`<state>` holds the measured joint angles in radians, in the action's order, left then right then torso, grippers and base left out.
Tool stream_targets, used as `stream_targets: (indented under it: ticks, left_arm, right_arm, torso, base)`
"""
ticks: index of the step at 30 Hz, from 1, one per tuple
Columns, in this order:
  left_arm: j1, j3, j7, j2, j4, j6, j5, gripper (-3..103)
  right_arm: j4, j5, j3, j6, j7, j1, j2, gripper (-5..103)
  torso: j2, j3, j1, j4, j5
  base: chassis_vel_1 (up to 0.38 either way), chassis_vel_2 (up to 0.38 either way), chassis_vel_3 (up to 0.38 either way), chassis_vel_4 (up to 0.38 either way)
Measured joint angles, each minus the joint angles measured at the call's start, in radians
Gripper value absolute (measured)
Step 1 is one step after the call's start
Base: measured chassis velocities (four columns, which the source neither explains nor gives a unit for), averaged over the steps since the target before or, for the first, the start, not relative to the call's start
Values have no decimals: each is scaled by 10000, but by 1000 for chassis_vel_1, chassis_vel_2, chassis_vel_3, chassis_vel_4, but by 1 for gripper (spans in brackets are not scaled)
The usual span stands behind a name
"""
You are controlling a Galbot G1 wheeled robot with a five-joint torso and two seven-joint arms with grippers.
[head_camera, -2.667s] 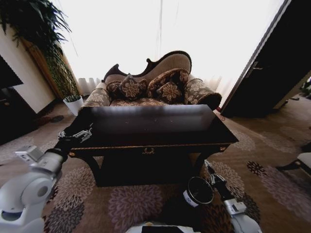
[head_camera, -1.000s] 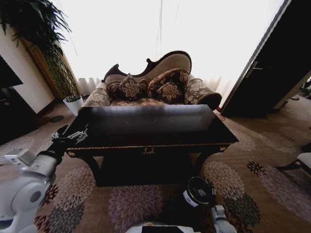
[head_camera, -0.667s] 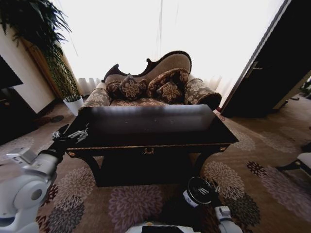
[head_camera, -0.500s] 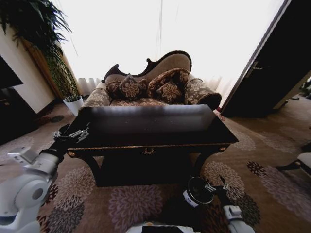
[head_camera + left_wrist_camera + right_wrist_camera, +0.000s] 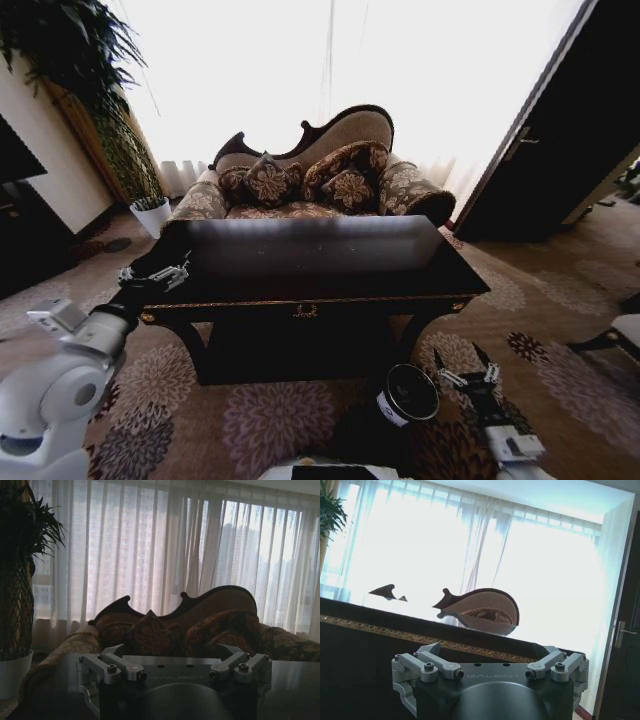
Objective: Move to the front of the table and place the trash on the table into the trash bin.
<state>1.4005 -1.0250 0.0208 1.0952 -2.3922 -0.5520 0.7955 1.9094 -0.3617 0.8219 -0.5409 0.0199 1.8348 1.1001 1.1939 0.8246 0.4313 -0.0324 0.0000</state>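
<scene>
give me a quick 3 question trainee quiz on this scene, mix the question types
1. True or false: the small black cylindrical trash bin stands on the patterned carpet in front of the glossy dark wooden table.
2. Which end effector is beside the bin? A) left B) right
3. Fill in: the left end effector is at the table's front-left ____.

Key: 1 true. 2 B, the right end effector, fingers spread. 3 corner.

Sofa (image 5: pixel 310 175) behind the table (image 5: pixel 310 262); trash bin (image 5: pixel 409 394) on the carpet (image 5: pixel 270 420) before its right side.
</scene>
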Motion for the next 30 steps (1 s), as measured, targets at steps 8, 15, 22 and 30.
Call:
stream_targets:
  ticks: [8, 15, 22, 30]
  left_arm:
    - [187, -13, -31, 21, -174, 21, -69, 100]
    - [420, -14, -46, 154, -362, 42, -181, 100]
    - [845, -15, -45, 389, -678, 276, -339, 100]
    - [1285, 308, -103, 860, -984, 737, -1108, 100]
  right_arm:
    - [3002, -1536, 663, 2636, -1251, -568, -1067, 100]
    - [4040, -2087, 642, 4113, -1944, -1181, -1352, 100]
    - [4356, -2682, 395, 5512, -2831, -1617, -1509, 100]
    - [4749, -3516, 546, 6557, -3117, -1891, -2026, 100]
  torso:
    - [0, 0, 0, 3, -2]
    - [0, 0, 1, 1, 0]
    - [0, 0, 0, 1, 1]
    - [0, 0, 0, 2, 0]
  base:
    - [0, 0, 0, 0]
    - [0, 0, 0, 0]
    - [0, 0, 0, 0]
    - [0, 0, 0, 0]
